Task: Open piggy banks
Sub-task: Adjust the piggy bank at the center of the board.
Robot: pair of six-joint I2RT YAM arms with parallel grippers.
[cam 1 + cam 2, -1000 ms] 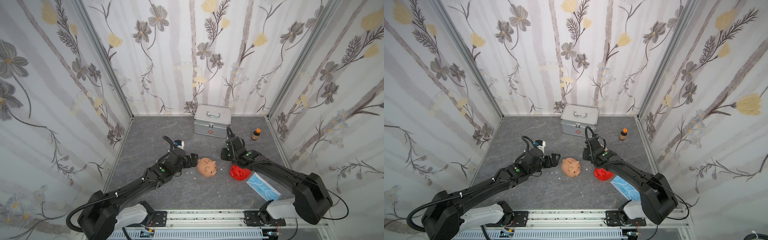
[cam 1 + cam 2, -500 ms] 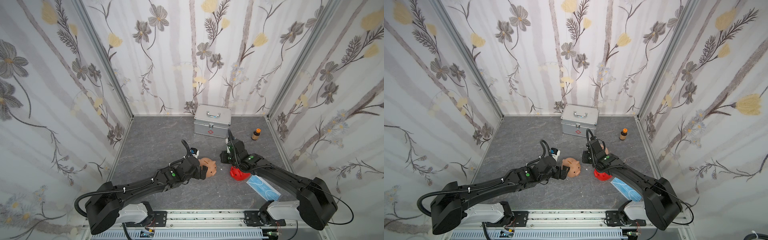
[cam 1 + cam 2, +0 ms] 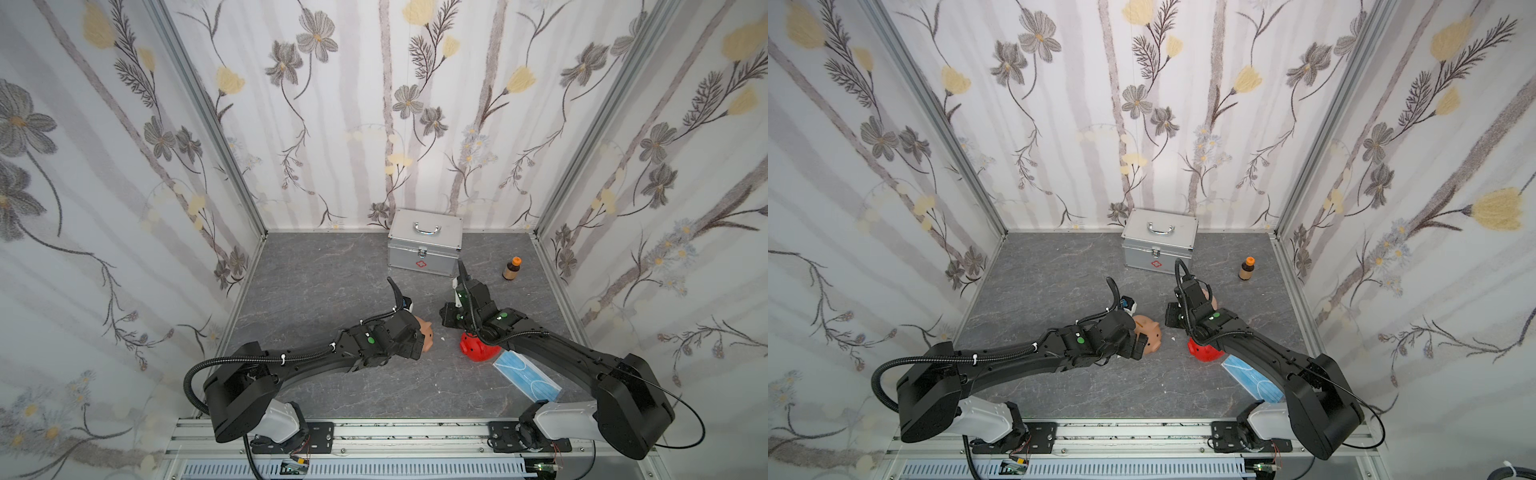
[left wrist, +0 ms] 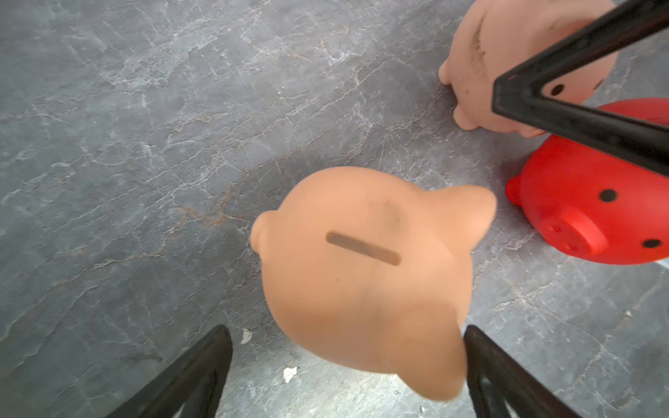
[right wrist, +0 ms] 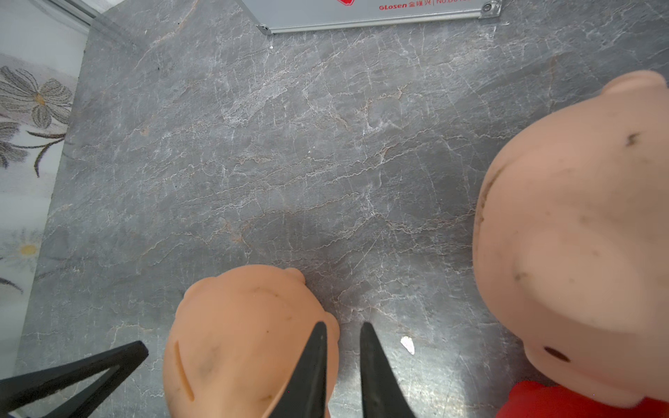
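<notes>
No opening done yet, so far as shown: no plug in sight, all three still to do. Straddles the middle peach pig (image 4: pixel 362 275), upright with slot up, with the left gripper (image 4: pixel 345 329) spread wide; contact unclear. Holds the right gripper (image 5: pixel 342 325) barely apart and empty, just beside that pig at its 2 o'clock. Farther toward 2 o'clock, the second peach pig (image 5: pixel 579 235); at 4 o'clock, the red pig (image 3: pixel 1204 353), under the right arm.

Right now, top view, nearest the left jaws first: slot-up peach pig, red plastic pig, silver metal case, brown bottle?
1. Slot-up peach pig: under left gripper.
2. Red plastic pig: right.
3. Silver metal case: back centre.
4. Brown bottle: back right.
</notes>
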